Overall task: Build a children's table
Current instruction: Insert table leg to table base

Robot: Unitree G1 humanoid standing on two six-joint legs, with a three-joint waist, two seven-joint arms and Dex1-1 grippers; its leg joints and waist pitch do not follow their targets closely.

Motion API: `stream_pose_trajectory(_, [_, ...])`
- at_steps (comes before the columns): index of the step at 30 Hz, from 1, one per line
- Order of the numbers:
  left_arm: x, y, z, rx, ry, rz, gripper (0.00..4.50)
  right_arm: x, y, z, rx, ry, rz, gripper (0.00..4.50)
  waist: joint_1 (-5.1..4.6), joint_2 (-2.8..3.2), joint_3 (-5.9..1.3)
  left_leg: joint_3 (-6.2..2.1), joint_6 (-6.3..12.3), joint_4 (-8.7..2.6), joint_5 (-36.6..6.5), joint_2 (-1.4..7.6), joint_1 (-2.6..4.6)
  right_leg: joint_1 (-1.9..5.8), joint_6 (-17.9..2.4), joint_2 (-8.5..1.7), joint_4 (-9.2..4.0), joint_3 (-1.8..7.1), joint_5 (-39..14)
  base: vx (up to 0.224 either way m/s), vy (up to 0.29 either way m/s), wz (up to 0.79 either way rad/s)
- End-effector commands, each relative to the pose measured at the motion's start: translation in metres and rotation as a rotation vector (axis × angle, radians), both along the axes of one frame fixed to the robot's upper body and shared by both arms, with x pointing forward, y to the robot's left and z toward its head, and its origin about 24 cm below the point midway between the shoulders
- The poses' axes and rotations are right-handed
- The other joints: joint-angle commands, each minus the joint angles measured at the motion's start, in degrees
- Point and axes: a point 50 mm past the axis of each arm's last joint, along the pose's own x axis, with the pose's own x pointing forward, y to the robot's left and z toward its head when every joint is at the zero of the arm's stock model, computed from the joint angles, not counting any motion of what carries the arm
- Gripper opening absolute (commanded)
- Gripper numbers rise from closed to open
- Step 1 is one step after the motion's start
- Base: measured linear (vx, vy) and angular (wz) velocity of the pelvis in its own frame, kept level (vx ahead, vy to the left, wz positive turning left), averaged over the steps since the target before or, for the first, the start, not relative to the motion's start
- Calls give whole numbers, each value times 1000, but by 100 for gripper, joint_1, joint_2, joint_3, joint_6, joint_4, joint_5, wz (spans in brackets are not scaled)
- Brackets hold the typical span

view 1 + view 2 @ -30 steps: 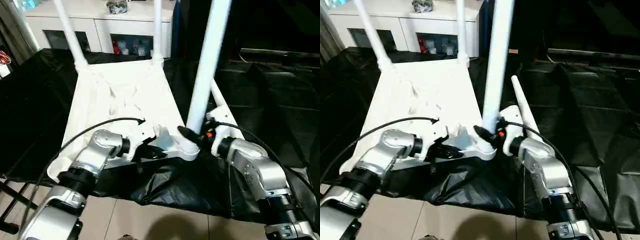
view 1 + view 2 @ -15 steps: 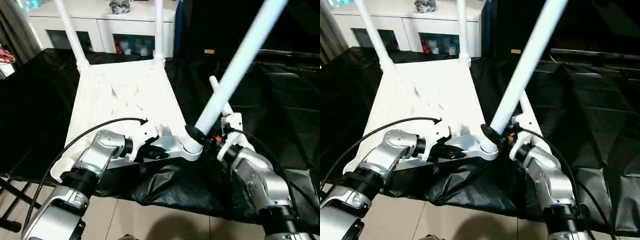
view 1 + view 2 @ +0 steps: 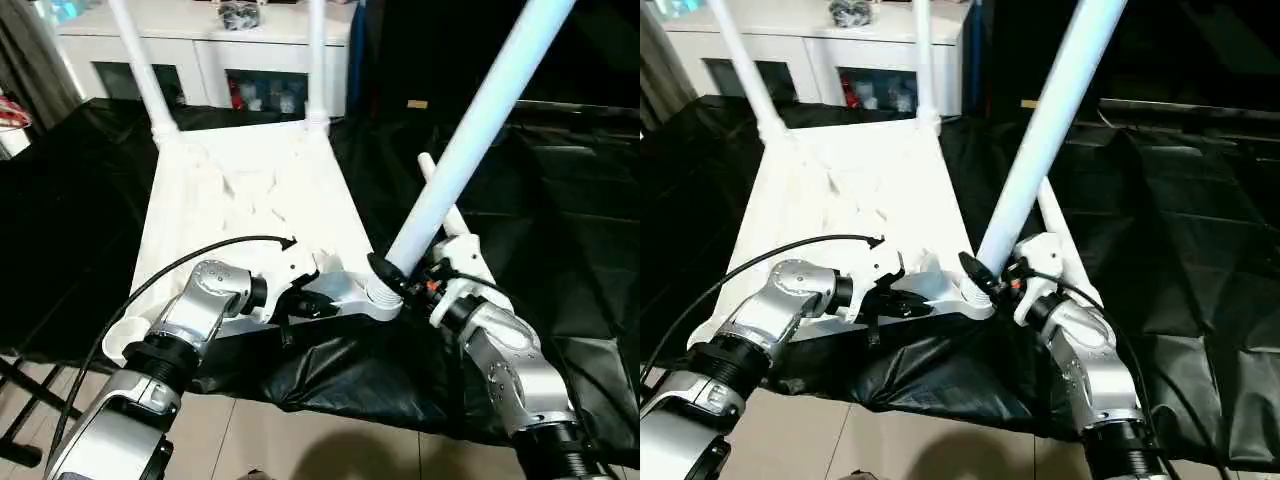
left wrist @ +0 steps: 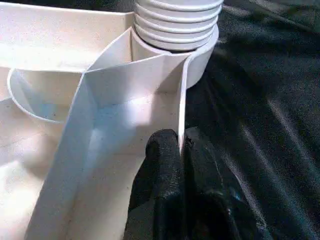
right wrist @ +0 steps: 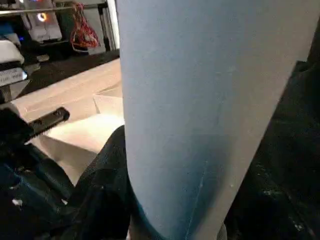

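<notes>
The children's table top (image 3: 250, 200) lies upside down on a black cloth, and two white legs (image 3: 140, 70) (image 3: 316, 60) stand in its far corners. At the near right corner socket (image 3: 380, 298) a third leg (image 3: 470, 130) leans away to the right. My right gripper (image 3: 395, 280) is shut on its lower end, with one finger (image 5: 107, 175) against the leg (image 5: 210, 115). The leg's ribbed end (image 4: 177, 22) sits at the socket. My left gripper (image 3: 300, 300) is shut on the top's near rim (image 4: 181, 100), which its fingers (image 4: 162, 165) pinch. Another leg (image 3: 437, 185) lies on the cloth to the right.
A white cabinet (image 3: 200, 40) with shelf openings stands behind the table top. Black cloth (image 3: 560, 200) spreads to both sides and hangs over the near edge above the tiled floor (image 3: 300, 440). The near left corner socket (image 3: 125, 340) is open.
The leg in my right gripper has tipped from nearly upright to leaning right, its base staying at the near right socket. My left gripper has kept its hold on the rim.
</notes>
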Motion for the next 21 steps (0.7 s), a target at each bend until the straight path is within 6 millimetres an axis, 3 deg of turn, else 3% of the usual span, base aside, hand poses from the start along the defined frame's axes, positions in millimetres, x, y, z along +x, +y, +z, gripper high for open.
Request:
stream_pose_trajectory(1, [7,4,7,-32,-25,56,0,-11,-2,-25,-70,111,11,189,11,-36,-317,-171,108,-463,-1391,372,109,198,-1222,-586,-543,335,-866,0,0,0])
stream_pose_trajectory(12, [4,5,6,-22,-19,29,0,-13,7,-25,-136,138,180,189,10,-58,-310,-171,160,-468,-1391,378,111,196,-1186,-584,-561,335,-1023,0,0,0])
stream_pose_trajectory(21, [-1,6,8,-1,-15,-43,0,-13,9,-31,-182,209,363,189,0,-86,-346,-161,331,-424,-1023,374,86,236,-1367,-589,-496,311,-421,0,0,0])
